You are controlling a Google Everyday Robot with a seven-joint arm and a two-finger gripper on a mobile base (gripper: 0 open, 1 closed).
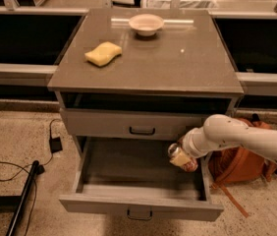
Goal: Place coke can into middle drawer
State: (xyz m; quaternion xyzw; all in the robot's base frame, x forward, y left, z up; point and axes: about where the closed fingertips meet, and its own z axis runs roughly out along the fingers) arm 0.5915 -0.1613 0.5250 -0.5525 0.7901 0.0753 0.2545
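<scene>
The grey cabinet (178, 68) fills the centre of the frame. Its middle drawer (124, 171) stands pulled open at the bottom, under the closed upper drawer (99, 124). The white arm (249, 140) enters from the right, in front of an orange backpack (236, 165). A yellow sponge (103, 53) and a bowl (146, 23) lie on top. The gripper (184, 157), jaws closed around the coke can (179, 158), holds it tilted over the drawer's right part.
</scene>
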